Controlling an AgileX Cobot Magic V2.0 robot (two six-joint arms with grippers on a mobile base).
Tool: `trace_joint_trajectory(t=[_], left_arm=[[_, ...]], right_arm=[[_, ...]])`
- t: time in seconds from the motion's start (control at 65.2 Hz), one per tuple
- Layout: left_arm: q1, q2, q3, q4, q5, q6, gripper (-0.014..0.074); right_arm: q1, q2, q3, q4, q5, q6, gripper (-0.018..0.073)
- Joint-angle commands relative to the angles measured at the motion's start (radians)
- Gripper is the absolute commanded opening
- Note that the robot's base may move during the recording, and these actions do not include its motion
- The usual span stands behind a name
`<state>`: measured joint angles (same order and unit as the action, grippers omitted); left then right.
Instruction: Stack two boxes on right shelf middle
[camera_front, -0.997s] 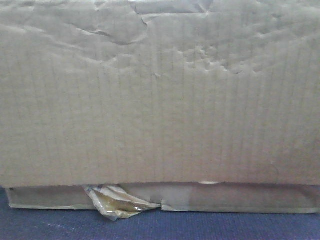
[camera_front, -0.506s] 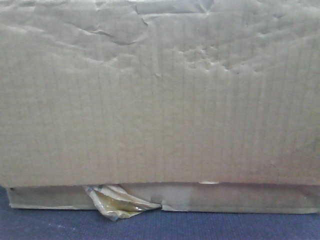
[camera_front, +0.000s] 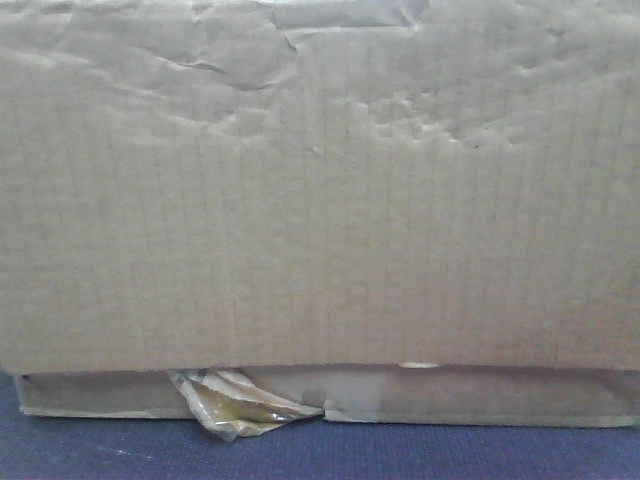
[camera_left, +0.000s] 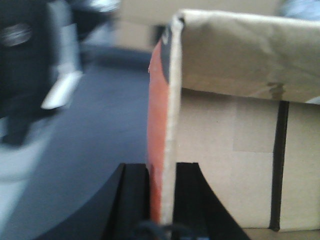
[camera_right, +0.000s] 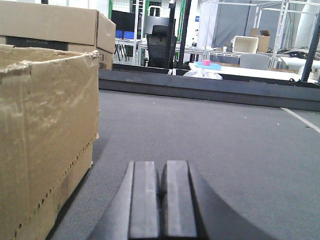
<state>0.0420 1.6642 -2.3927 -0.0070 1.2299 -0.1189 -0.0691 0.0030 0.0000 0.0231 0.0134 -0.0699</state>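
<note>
Cardboard, grippers and surroundings, listed left to right by view. Left wrist view: blurred dark shapes (camera_left: 20, 75) that cannot be made out; blue-grey floor (camera_left: 100, 125); left gripper (camera_left: 161, 200), its two black fingers (camera_left: 135, 200) clamped on either side of an upright box wall (camera_left: 172, 125), which is seen edge-on with an orange-red face on its left side; tan box (camera_left: 225, 165) just right of that wall, its top wrinkled and a vertical black strip (camera_left: 277, 165) running down its face. Front view: dented cardboard face (camera_front: 320, 200) filling nearly the whole frame, creased along the top; a narrower cardboard band (camera_front: 480, 395) recessed beneath it; yellowish tape tuft (camera_front: 240, 402) hanging left of centre at that band, touching the blue carpet (camera_front: 450, 455) on which the cardboard rests. Right wrist view: torn-rimmed box (camera_right: 45, 125) standing on the grey carpet (camera_right: 225, 140) at far left; second box (camera_right: 55, 25) behind and above it; right gripper (camera_right: 161, 200) low over the carpet, fingers pressed together with nothing between them, near the torn-rimmed box but not touching it; black office chair (camera_right: 161, 45) in the background; white bin (camera_right: 245, 44) on a far table.
</note>
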Motion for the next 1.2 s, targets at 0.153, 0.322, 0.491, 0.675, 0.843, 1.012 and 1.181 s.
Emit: trace_joint_trajectory(t=[0.153, 0.322, 0.491, 0.675, 0.843, 1.012, 1.181], left_arm=[[-0.35, -0.001, 0.032, 0.176, -0.009, -0.237, -0.0111], [-0.562, -0.001, 0.168, 0.363, -0.009, -0.359, -0.0111], [-0.621, -0.001, 0.312, 0.396, -0.009, -0.454, -0.0111], [-0.623, -0.001, 0.462, 0.383, -0.009, -0.512, -0.0111], [-0.623, -0.001, 0.598, 0.344, -0.009, -0.538, -0.0111], [-0.623, -0.001, 0.711, 0.275, -0.051, -0.565, -0.0111], [-0.623, -0.001, 0.755, 0.237, -0.092, -0.565, -0.0111]], right_arm=[[0.0, -0.003, 0.0, 0.003, -0.023, 0.0, -0.0162], [0.0, -0.003, 0.0, 0.003, -0.023, 0.0, -0.0162], [0.0, -0.003, 0.0, 0.003, -0.023, 0.0, -0.0162], [0.0, -0.003, 0.0, 0.003, -0.023, 0.0, -0.0162], [0.0, -0.003, 0.0, 0.003, -0.023, 0.0, -0.0162], [0.0, -0.003, 0.0, 0.003, -0.023, 0.0, -0.0162], [0.0, -0.003, 0.0, 0.003, -0.023, 0.0, -0.0162]])
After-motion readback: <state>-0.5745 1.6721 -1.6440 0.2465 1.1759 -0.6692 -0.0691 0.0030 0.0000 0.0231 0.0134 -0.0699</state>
